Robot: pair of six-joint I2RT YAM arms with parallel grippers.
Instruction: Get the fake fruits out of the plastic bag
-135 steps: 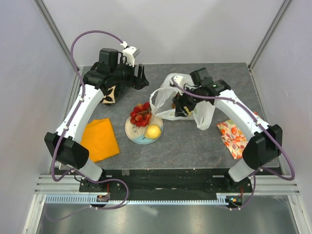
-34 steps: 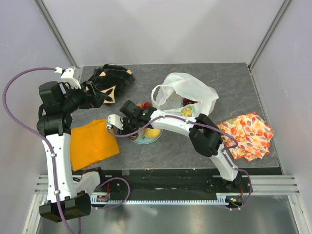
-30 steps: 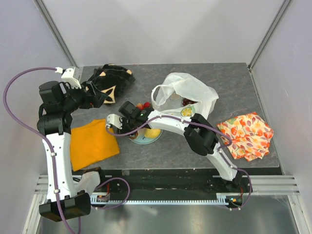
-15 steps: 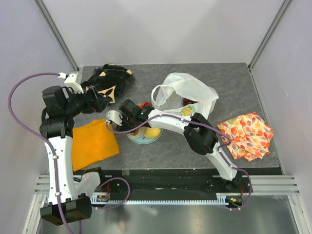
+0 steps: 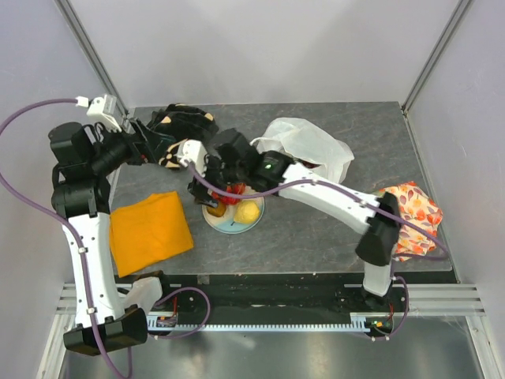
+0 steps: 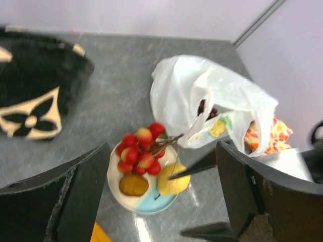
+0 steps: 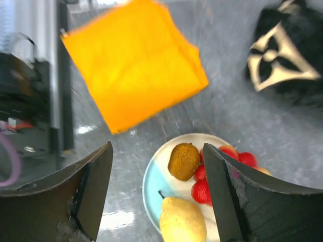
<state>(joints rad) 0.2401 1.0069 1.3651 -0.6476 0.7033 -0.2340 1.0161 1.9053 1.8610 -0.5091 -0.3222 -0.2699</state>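
The white plastic bag (image 5: 312, 146) lies crumpled behind the plate (image 5: 223, 224). In the left wrist view, the bag (image 6: 222, 85) shows a dark purple piece (image 6: 207, 108) and a green-yellow citrus slice (image 6: 218, 128) inside. The plate (image 6: 144, 206) holds a red berry cluster (image 6: 139, 154), a brown oval piece (image 6: 133, 185) and a yellow fruit (image 6: 174, 180). My right gripper (image 7: 156, 151) is open and empty above the plate (image 7: 154, 186), near the brown piece (image 7: 183, 161). My left gripper (image 6: 162, 151) is open and empty, held high to the plate's left.
A black bag with a beige flower mark (image 5: 185, 126) lies at the back left. A plain orange cloth (image 5: 150, 230) lies front left. A fruit-patterned orange cloth (image 5: 414, 207) lies at the right, partly under my right arm's elbow.
My right arm has straightened and its gripper has risen and moved from the bag to the plate. My left arm has lifted and moved away from the plate. The patterned cloth looks bunched.
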